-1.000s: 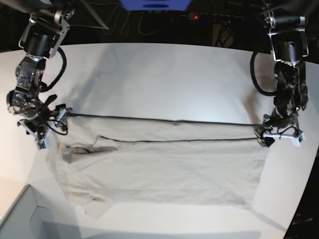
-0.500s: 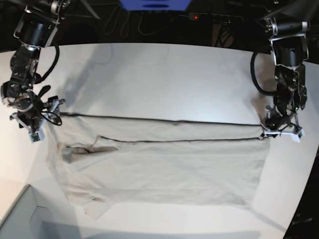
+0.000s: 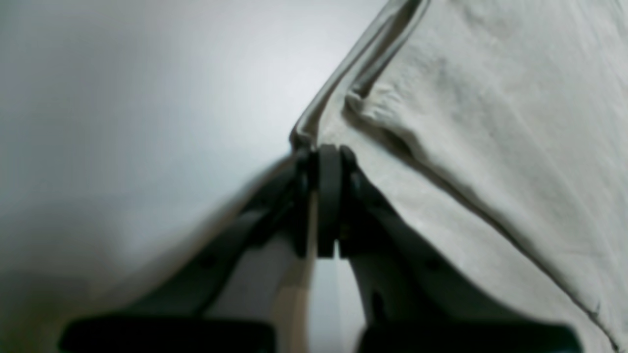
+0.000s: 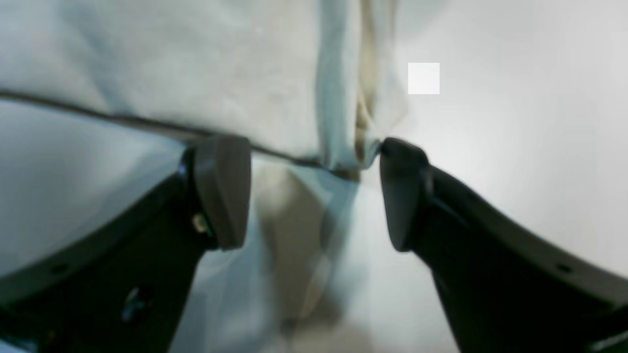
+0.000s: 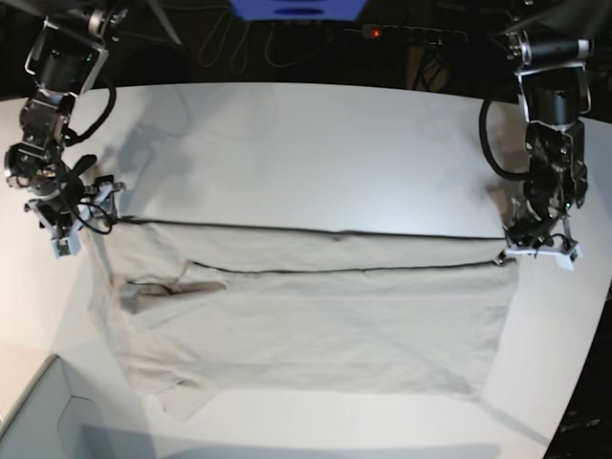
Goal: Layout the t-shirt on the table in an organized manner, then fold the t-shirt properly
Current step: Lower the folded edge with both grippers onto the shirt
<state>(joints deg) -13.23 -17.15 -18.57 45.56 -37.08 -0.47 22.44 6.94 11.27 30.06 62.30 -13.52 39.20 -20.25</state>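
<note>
Up close both wrist views are blurred, so the cloth between the tips is hard to read. Over on the left of the base view, the right pincer [image 5: 69, 222] stands wide at the t-shirt's [image 5: 316, 316] upper corner, cloth bunched between its pads. That t-shirt lies spread across the table [image 5: 316, 143], bare white beyond its far edge. At the far right corner, the left pincer [image 5: 537, 247] is clamped tight on the folded edge

Bright, even overhead light; both wrist views blurred up close.
</note>
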